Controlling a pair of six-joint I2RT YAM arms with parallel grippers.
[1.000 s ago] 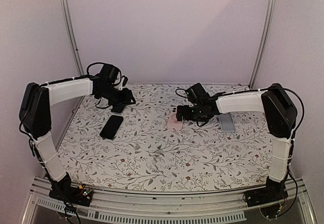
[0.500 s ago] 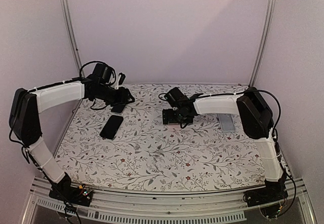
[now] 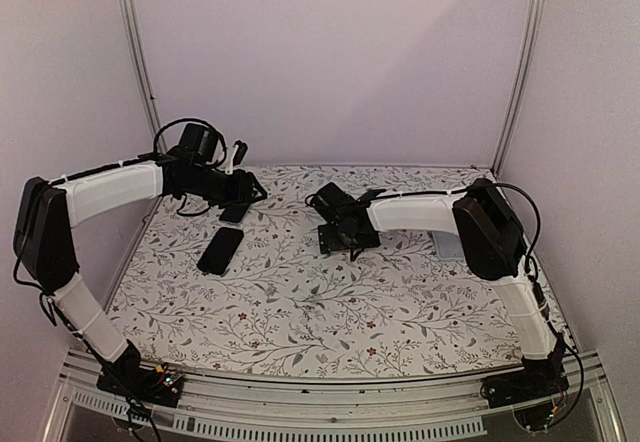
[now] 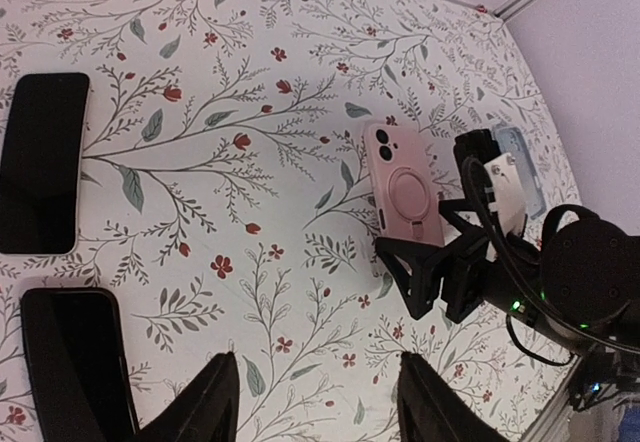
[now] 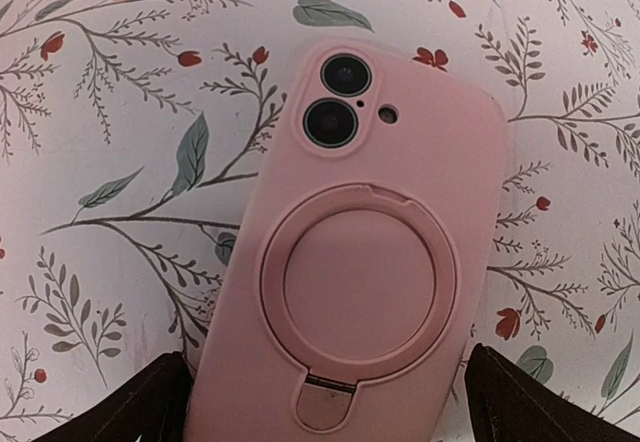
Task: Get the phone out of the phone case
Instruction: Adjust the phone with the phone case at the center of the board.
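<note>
The pink phone case (image 5: pixel 370 262) lies flat on the floral table (image 3: pixel 300 312), back side up, about the middle of the table and a little toward the far edge. Two camera lenses (image 5: pixel 345 75) look out through the cutout at its top corner, so the phone seems to be sitting inside it. A round ring holder (image 5: pixel 272 282) lies folded flat against the back.

The right arm stretches in across the table and its right pincer (image 5: pixel 325 357) is down over the lower end of the case. It is spread wide, with one black finger on each long edge. From where the wrist camera looks, I can't say whether the fingers actually touch the edges. The case is flat on the cloth, not lifted. From above, this pincer hides the case entirely.

The left arm reaches toward the far left corner. The left pincer (image 4: pixel 320 402) hangs there released, and only the flowered cloth shows between its two fingers. Two black phones lie on that side, screens dark: one black phone (image 4: pixel 45 162) farther along the table, and a second black phone (image 4: pixel 75 372) just beside the left finger. Both are well apart from the pink case. A pale grey-blue, see-through empty case lies on the right side, partly hidden behind the right forearm.
</note>
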